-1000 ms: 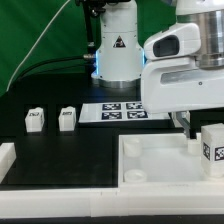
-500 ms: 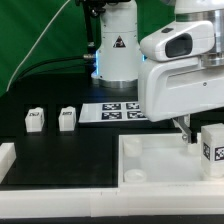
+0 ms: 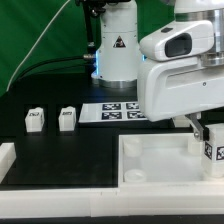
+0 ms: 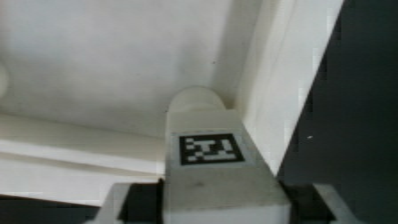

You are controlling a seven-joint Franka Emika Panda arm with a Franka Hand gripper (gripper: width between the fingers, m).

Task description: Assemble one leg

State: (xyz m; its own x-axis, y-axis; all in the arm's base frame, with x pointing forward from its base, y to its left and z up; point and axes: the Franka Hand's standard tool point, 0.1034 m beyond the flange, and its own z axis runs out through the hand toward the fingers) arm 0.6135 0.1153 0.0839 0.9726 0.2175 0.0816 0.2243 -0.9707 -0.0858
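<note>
Near the camera, in the wrist view, the gripper straddles a small white plastic cube-like leg bearing a black-and-white tag. Its fingers sit close against both sides of the leg, though I cannot tell whether they are squeezing it. The white robot arm has barely shifted in the exterior view since a second ago. It still leaves in view the top of that leg, which stands in the large white square tray. Farther off on the black table stand one spare block and a second spare block, with the marker board beyond them.

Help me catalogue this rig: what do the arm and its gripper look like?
The arm has glossy white, rounded casings; its base bears a black triangular warning sticker. The gripper is a boxy white hand with slim dark fingers.
</note>
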